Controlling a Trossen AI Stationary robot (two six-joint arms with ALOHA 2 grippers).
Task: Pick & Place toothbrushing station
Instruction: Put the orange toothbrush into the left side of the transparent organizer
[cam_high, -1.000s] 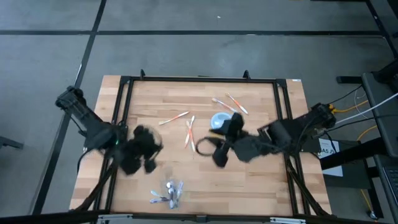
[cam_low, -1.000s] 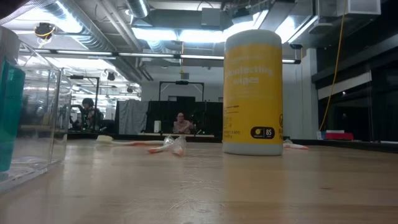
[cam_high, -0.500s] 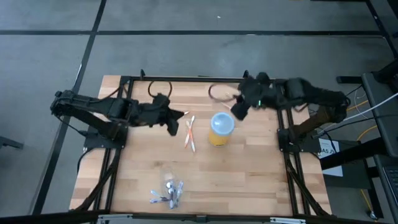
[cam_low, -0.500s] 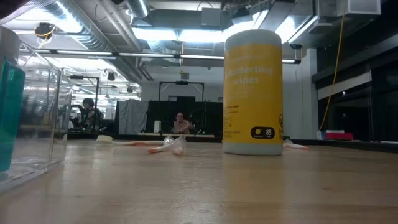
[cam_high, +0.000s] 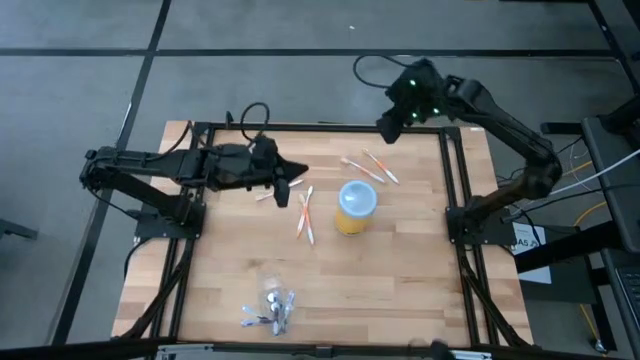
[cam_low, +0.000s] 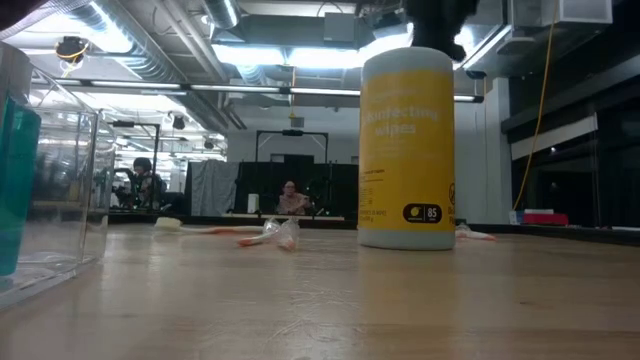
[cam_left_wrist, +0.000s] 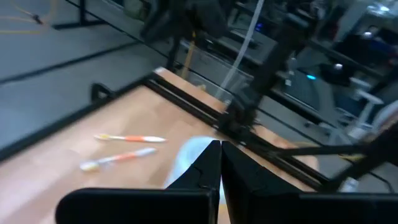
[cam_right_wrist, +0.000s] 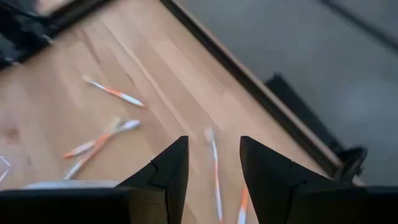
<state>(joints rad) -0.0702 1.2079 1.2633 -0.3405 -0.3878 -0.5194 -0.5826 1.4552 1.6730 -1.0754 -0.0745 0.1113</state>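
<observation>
A yellow canister of wipes with a pale-blue top stands upright at the table's middle; the low view (cam_low: 407, 150) shows it too. Thin white-and-orange toothbrushes lie flat: two (cam_high: 305, 215) left of the canister, one (cam_high: 275, 192) farther left, two (cam_high: 370, 165) behind the canister. A clear container (cam_high: 270, 308) with small things stands near the front edge. My left gripper (cam_high: 298, 172) is shut and empty above the toothbrushes left of the canister; its wrist view (cam_left_wrist: 221, 155) shows the fingers together. My right gripper (cam_high: 385, 128) is open and empty, raised over the table's far edge (cam_right_wrist: 211, 162).
A black frame (cam_high: 320, 127) runs round the table's top. In the low view a clear container (cam_low: 30, 190) with something teal inside stands close at the left. People sit far off in the room (cam_low: 290, 200) beyond the table.
My left gripper has swung from the near left of the table toward the far edge and right, to above the toothbrushes. My right gripper has gone from beside the canister toward the far edge. The canister, toothbrushes and container have stayed in place.
</observation>
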